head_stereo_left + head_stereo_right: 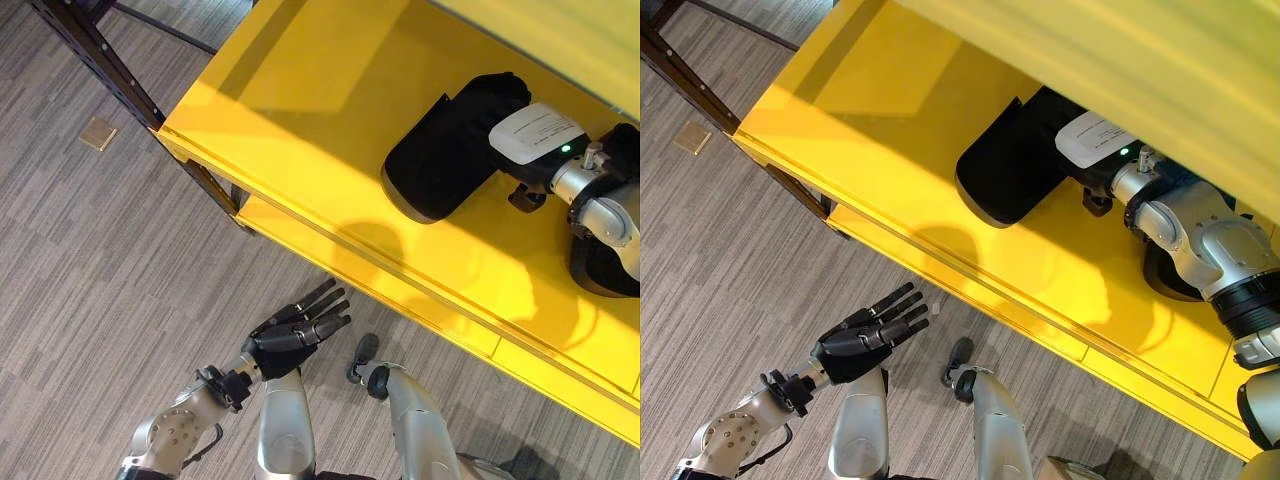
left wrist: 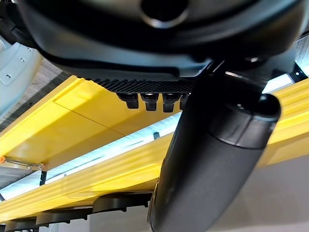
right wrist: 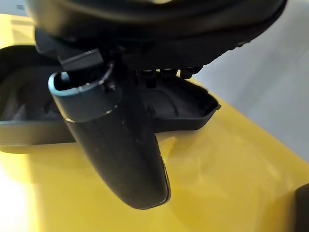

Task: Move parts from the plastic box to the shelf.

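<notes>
black part [image 1: 445, 150] lies on the yellow shelf [image 1: 300, 110], right hand [image 1: 535, 135] at its end, grip unclear, likely setting it down; left hand [image 1: 295, 325] relaxed wide below shelf edge.

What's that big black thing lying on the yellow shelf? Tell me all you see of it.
The black part is a matte, rounded, plastic-looking shell, hollow inside with a thin rim as the right wrist view shows. It lies flat, open side up, on the yellow shelf. The right hand reaches into its far end, with its fingers hidden there.
</notes>
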Robot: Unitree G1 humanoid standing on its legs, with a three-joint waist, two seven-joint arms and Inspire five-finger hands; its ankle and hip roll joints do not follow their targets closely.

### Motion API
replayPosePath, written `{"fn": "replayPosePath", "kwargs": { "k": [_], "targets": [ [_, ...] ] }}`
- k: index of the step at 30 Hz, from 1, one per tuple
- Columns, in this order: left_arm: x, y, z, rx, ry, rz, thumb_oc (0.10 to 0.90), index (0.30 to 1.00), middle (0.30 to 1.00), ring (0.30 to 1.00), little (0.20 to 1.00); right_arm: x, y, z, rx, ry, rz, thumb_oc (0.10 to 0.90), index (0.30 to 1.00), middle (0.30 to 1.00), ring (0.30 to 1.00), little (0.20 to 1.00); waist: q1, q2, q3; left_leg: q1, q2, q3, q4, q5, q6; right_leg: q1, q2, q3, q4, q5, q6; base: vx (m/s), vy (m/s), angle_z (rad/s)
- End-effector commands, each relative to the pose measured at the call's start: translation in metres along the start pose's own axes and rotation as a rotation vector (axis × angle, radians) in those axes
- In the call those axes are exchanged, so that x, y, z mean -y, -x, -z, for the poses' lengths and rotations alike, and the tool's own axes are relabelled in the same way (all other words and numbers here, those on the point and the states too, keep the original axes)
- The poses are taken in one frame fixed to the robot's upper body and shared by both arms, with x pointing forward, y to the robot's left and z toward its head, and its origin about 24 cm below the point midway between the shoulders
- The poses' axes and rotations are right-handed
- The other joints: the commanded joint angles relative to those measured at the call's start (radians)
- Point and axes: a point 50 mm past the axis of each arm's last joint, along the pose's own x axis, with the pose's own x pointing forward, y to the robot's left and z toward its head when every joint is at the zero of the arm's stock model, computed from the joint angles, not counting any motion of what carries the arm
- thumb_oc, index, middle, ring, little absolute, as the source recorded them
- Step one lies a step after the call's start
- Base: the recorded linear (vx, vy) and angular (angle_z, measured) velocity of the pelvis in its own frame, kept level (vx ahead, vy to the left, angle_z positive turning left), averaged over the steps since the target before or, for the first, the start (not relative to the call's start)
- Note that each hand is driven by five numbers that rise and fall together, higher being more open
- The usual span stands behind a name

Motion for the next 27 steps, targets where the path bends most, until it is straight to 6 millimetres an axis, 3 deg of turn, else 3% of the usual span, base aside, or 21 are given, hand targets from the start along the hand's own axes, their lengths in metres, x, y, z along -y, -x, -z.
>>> {"fn": "replayPosePath", "kwargs": {
  "k": [1, 4, 7, 16, 21, 24, 25, 27],
  "targets": [
    [0.035, -0.002, 0.008, 0.041, 0.049, 0.225, 0.900, 1.000, 1.000, 1.000, 1.000, 0.067, 0.016, 0.029, -0.132, -0.109, 0.406, 0.900, 1.000, 1.000, 1.000, 1.000, -0.028, 0.039, -0.068, -0.003, -0.022, 0.021, -0.272, 0.299, 0.059, 0.085, 0.018, 0.079, 0.180, -0.181, 0.080, -0.01, 0.054, -0.03],
    [0.036, -0.002, 0.008, 0.055, 0.059, 0.225, 0.900, 1.000, 1.000, 1.000, 1.000, 0.077, 0.024, 0.019, -0.080, -0.238, 0.530, 0.900, 1.000, 1.000, 1.000, 1.000, -0.043, 0.043, -0.068, -0.001, -0.024, 0.025, -0.269, 0.293, 0.060, 0.085, 0.018, 0.087, 0.178, -0.183, 0.082, -0.01, 0.049, -0.01],
    [0.039, -0.004, 0.009, 0.076, 0.071, 0.239, 0.900, 1.000, 1.000, 1.000, 1.000, 0.080, 0.033, 0.004, -0.031, -0.259, 0.599, 0.900, 1.000, 1.000, 1.000, 1.000, -0.059, 0.053, -0.066, 0.000, -0.026, 0.029, -0.269, 0.290, 0.062, 0.081, 0.018, 0.094, 0.180, -0.187, 0.081, -0.03, 0.064, -0.06],
    [0.042, -0.010, 0.014, 0.105, 0.107, 0.264, 0.900, 1.000, 1.000, 1.000, 1.000, 0.094, 0.052, 0.006, -0.118, -0.309, 0.820, 0.900, 1.000, 1.000, 1.000, 1.000, -0.094, 0.072, -0.068, 0.012, -0.026, 0.044, -0.267, 0.276, 0.065, 0.065, 0.011, 0.116, 0.195, -0.191, 0.083, -0.02, 0.060, -0.04],
    [0.044, -0.010, 0.014, 0.130, 0.128, 0.265, 0.900, 1.000, 1.000, 1.000, 1.000, 0.100, 0.061, -0.001, -0.066, -0.565, 0.881, 0.900, 1.000, 1.000, 1.000, 1.000, -0.121, 0.075, -0.079, 0.034, -0.028, 0.059, -0.273, 0.261, 0.064, 0.066, 0.005, 0.135, 0.184, -0.188, 0.083, 0.00, 0.083, -0.07],
    [0.045, -0.012, 0.015, 0.147, 0.138, 0.263, 0.900, 1.000, 1.000, 1.000, 1.000, 0.101, 0.067, -0.014, 0.010, -0.669, 0.904, 0.900, 1.000, 1.000, 1.000, 1.000, -0.140, 0.077, -0.083, 0.046, -0.029, 0.071, -0.273, 0.251, 0.066, 0.067, 0.000, 0.144, 0.174, -0.181, 0.084, 0.00, 0.131, -0.12],
    [0.048, -0.015, 0.016, 0.168, 0.144, 0.268, 0.900, 1.000, 1.000, 1.000, 1.000, 0.101, 0.076, -0.035, 0.104, -0.752, 0.905, 0.900, 1.000, 1.000, 1.000, 1.000, -0.165, 0.086, -0.091, 0.058, -0.034, 0.088, -0.275, 0.241, 0.068, 0.066, -0.006, 0.157, 0.152, -0.163, 0.086, 0.02, 0.204, -0.13],
    [0.050, -0.017, 0.015, 0.181, 0.150, 0.270, 0.900, 1.000, 1.000, 1.000, 1.000, 0.100, 0.078, -0.048, 0.170, -0.784, 0.879, 0.900, 1.000, 1.000, 1.000, 1.000, -0.178, 0.091, -0.092, 0.066, -0.041, 0.098, -0.272, 0.233, 0.070, 0.067, -0.012, 0.166, 0.141, -0.155, 0.089, 0.00, 0.185, -0.11]
  ]
}}
